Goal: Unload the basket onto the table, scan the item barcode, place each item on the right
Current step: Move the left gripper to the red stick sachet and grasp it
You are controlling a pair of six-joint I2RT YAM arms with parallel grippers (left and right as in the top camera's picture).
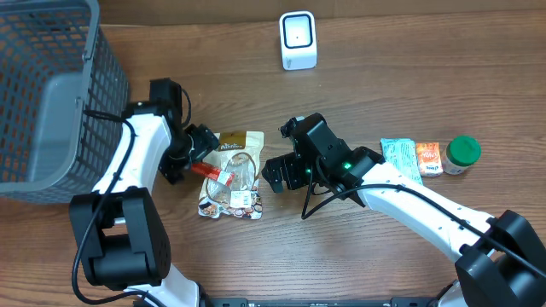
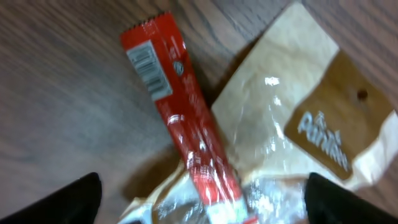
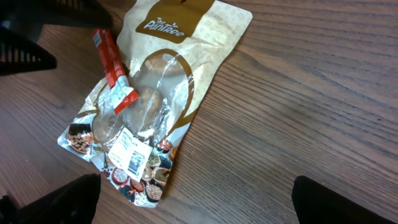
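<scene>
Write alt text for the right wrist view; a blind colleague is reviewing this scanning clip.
A beige snack pouch lies flat on a wooden table, a red stick packet across its left edge and a white barcode label near its lower end. The right gripper hangs open above, holding nothing.

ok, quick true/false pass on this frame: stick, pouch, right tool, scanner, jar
1. The red stick lies partly on the pouch. True.
2. The right tool grips the pouch. False: it is open and holds nothing.
3. The red stick's barcode faces up. True.
4. The jar is in the basket. False: it stands on the table beside the orange packet.
5. The scanner touches the pouch. False: they are well apart.
</scene>
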